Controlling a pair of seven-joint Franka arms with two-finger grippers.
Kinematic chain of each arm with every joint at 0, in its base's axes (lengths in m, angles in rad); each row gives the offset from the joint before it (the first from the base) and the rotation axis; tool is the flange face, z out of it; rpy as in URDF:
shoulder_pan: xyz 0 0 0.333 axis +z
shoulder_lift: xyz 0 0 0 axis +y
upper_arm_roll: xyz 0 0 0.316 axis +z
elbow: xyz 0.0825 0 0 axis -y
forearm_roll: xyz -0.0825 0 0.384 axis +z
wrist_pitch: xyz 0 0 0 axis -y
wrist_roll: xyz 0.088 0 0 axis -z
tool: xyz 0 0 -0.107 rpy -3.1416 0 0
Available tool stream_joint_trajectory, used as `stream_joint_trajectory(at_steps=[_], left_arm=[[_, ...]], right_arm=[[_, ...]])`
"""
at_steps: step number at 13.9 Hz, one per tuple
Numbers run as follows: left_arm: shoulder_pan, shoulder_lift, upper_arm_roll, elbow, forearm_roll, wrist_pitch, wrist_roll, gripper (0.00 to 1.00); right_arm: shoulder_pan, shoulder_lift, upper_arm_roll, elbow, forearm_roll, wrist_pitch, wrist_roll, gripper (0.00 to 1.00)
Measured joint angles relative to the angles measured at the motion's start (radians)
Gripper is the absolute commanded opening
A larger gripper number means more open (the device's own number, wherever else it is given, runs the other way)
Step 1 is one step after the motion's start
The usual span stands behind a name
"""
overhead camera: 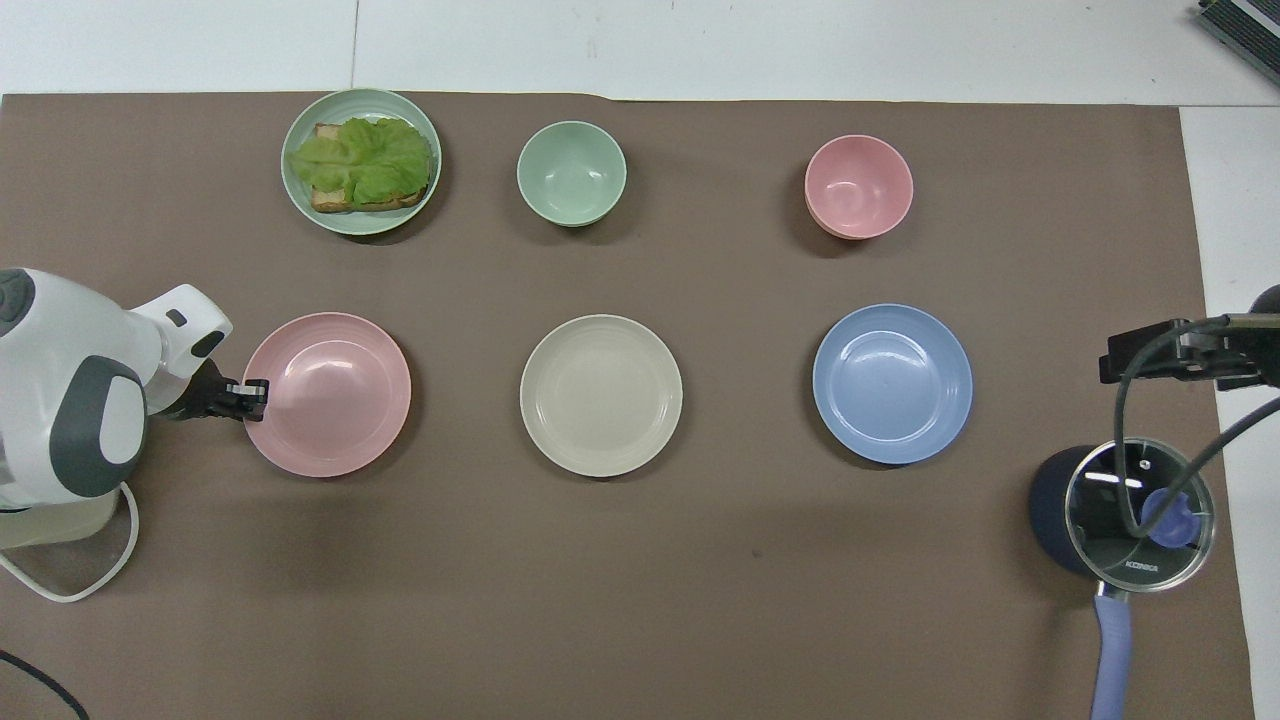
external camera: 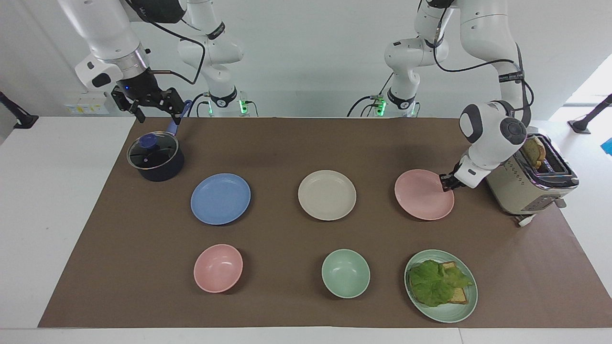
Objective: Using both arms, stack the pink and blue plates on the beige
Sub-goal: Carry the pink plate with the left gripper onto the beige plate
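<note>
The pink plate (external camera: pixel 420 196) (overhead camera: pixel 330 395) lies toward the left arm's end of the table, beside the toaster. My left gripper (external camera: pixel 447 183) (overhead camera: pixel 255 392) is shut on its rim at the toaster's side. The beige plate (external camera: pixel 327 195) (overhead camera: pixel 601 395) sits in the middle of the mat, with the blue plate (external camera: pixel 220 198) (overhead camera: pixel 892 383) beside it toward the right arm's end. My right gripper (external camera: pixel 148 102) (overhead camera: pixel 1150 355) waits open in the air over the mat's corner by the pot, holding nothing.
A beige toaster (external camera: pixel 530 184) with bread stands next to the left arm. A dark lidded pot (external camera: pixel 155 157) (overhead camera: pixel 1125 510) sits under the right gripper. Farther from the robots are a pink bowl (external camera: pixel 218 268), a green bowl (external camera: pixel 345 273) and a green plate (external camera: pixel 471 306) with lettuce and bread.
</note>
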Motion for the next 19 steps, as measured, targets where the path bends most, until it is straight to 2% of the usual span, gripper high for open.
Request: stream_joint_trajectory(at_steps=[3, 6, 9, 14, 19], left_arm=[[-0.001, -0.005, -0.002, 0.106, -0.055, -0.177, 0.001, 0.00], [-0.005, -0.015, -0.010, 0.156, -0.129, -0.257, 0.001, 0.00], [-0.045, -0.015, -0.023, 0.161, -0.202, -0.264, -0.008, 0.00], [-0.191, -0.015, -0.030, 0.162, -0.293, -0.253, -0.059, 0.00], [-0.353, -0.015, -0.033, 0.160, -0.324, -0.133, -0.186, 0.00]], right_arm=[[0.000, 0.000, 0.000, 0.000, 0.000, 0.000, 0.000, 1.00], [0.000, -0.001, 0.000, 0.000, 0.000, 0.000, 0.000, 1.00], [0.000, -0.001, 0.000, 0.000, 0.000, 0.000, 0.000, 1.00], [0.000, -0.003, 0.000, -0.003, 0.000, 0.000, 0.000, 1.00], [0.000, -0.005, 0.000, -0.005, 0.000, 0.000, 0.000, 1.00]])
